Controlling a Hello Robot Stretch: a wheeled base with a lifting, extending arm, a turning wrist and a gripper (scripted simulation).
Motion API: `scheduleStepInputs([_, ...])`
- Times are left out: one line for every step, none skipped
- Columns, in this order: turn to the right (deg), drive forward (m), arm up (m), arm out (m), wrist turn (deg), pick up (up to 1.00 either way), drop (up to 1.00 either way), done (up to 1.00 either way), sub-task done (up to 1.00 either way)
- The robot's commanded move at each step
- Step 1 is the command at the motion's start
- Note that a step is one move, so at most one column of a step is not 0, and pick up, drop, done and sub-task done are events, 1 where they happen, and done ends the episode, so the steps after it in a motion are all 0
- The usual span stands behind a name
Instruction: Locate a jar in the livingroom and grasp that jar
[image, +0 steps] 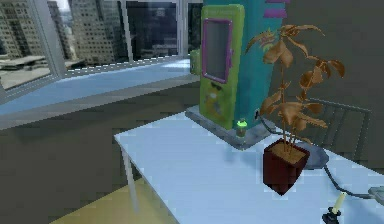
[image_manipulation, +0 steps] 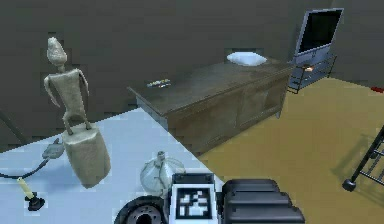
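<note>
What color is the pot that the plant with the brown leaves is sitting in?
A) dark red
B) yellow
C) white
A: the plant stands in a dark red square pot on the pale blue table.

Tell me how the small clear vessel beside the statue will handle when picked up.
The clear vessel looks like glass, so probably fragile and slippery. Its rounded body suggests it could roll if knocked over. Small, so likely light.

Statue (image_manipulation: 80, 140) and candle (image_manipulation: 30, 193) crowd the table (image_manipulation: 130, 130) — bare top toward the wooden counter (image_manipulation: 215, 95).
</note>
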Motion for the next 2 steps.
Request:
scheduleStepInputs([0.0, 0.00, 0.00, 0.18, 0.0, 0.00, 0.00, 0.00, 0.00])
scheduleStepInputs([0.0, 0.00, 0.00, 0.00, 45.0, 0.00, 0.00, 0.00, 0.00])
